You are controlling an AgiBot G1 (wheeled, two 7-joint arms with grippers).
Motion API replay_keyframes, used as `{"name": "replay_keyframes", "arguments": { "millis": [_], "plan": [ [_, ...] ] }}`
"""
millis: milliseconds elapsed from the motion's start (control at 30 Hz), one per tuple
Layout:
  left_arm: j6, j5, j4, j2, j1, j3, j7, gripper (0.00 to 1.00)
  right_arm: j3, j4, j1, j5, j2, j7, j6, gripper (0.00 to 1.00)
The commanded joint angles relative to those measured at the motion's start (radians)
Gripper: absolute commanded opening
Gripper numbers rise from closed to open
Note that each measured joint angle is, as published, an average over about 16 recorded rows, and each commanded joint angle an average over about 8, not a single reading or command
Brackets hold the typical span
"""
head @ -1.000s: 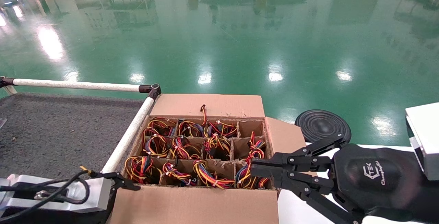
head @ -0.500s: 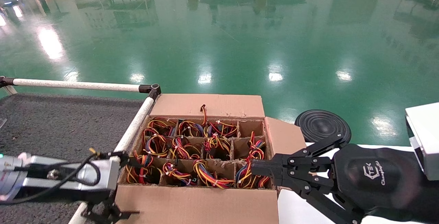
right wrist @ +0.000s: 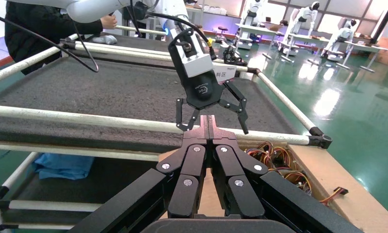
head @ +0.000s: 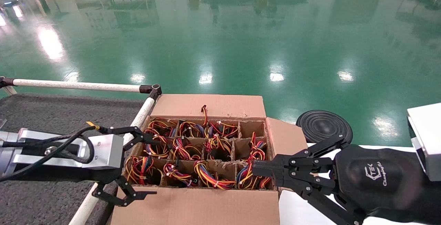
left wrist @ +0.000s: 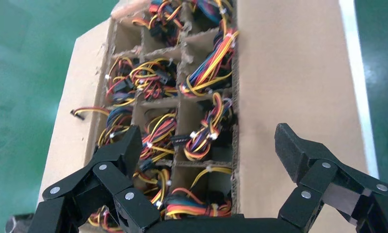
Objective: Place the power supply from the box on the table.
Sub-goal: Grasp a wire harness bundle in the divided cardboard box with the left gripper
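The scene is bright and lit from above: round white glare spots shine on the green floor (head: 220, 45) beyond the box (head: 206, 170). The cells between the open fingers (left wrist: 124, 150) of the left gripper (left wrist: 211, 160) are darker inside. The right gripper (right wrist: 207, 127) looks sharp; the far background is softer.

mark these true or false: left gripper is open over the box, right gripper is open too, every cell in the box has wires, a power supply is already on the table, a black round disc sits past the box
1. The left gripper is open at the box: true, jaws spread wide over its left cells.
2. The right gripper is open: false, its jaws are pressed together.
3. Every cell holds wires: false, the far right cell looks empty.
4. A power supply already lies on the table: false, no unit shows on the grey surface.
5. A black round disc sits beyond the box's right flap: true.
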Motion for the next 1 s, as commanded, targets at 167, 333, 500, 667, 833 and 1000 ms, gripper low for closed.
{"name": "replay_keyframes", "arguments": {
  "millis": [167,333,500,667,833,1000],
  "plan": [
    [0.006,-0.019,0.001,-0.003,-0.012,0.028,0.003,1.0,0.0,0.0,0.0,0.0,0.0,0.0,0.0,0.0],
    [0.0,-0.014,0.02,0.0,-0.002,0.047,0.013,1.0,0.0,0.0,0.0,0.0,0.0,0.0,0.0,0.0],
    [-0.018,-0.004,0.052,0.011,0.013,0.063,0.034,1.0,0.0,0.0,0.0,0.0,0.0,0.0,0.0,0.0],
    [-0.043,0.001,0.092,0.028,0.023,0.077,0.064,1.0,0.0,0.0,0.0,0.0,0.0,0.0,0.0,0.0],
    [-0.062,0.002,0.127,0.048,0.019,0.088,0.092,1.0,0.0,0.0,0.0,0.0,0.0,0.0,0.0,0.0],
    [-0.069,0.004,0.158,0.068,0.003,0.097,0.113,1.0,0.0,0.0,0.0,0.0,0.0,0.0,0.0,0.0]
  ]
}}
